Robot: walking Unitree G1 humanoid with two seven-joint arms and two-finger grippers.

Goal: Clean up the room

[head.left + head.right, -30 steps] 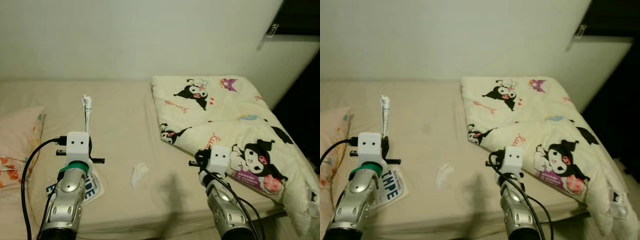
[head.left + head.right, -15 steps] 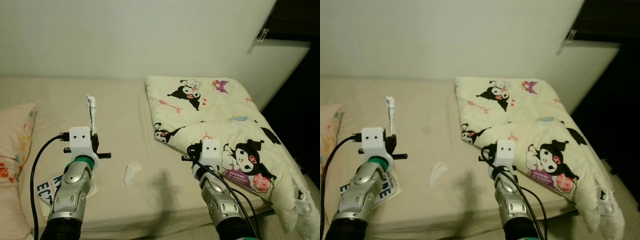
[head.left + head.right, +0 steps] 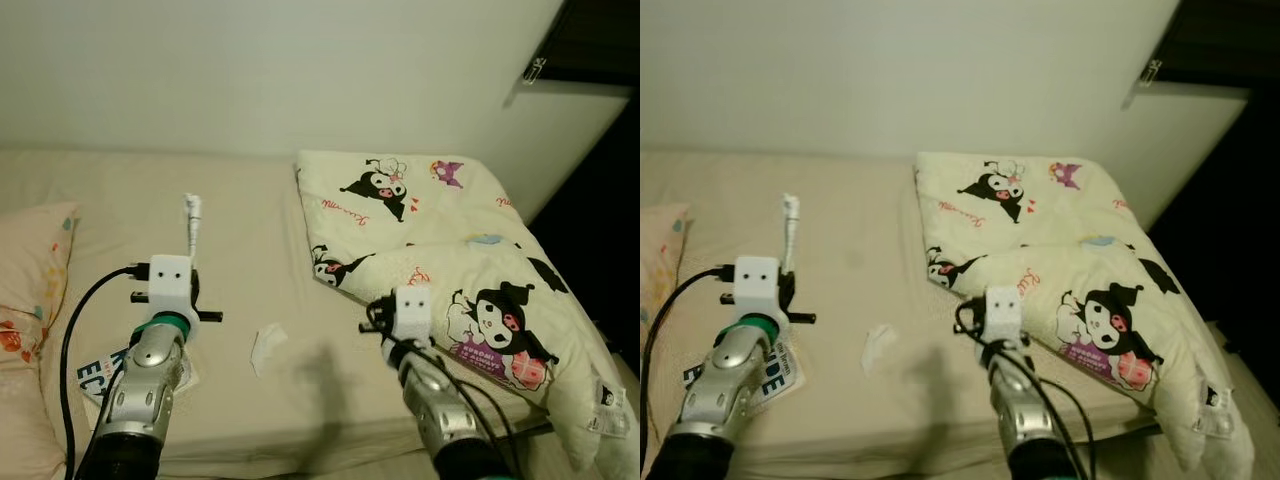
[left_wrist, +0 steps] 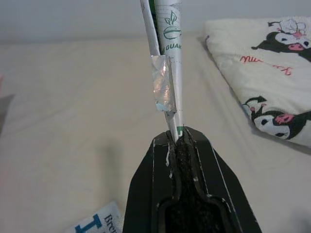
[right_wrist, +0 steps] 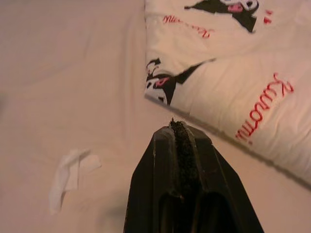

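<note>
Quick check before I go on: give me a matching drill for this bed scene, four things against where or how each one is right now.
Things:
1. wrapper
2. crumpled tissue
3. blanket
4. pillow

Places or states:
A. folded on the robot's right side of the bed
B. pinched upright in the left gripper
C. at the robot's left edge of the bed
D. loose on the sheet between the two arms

Pairs: 1-B, 2-D, 3-A, 4-C
</note>
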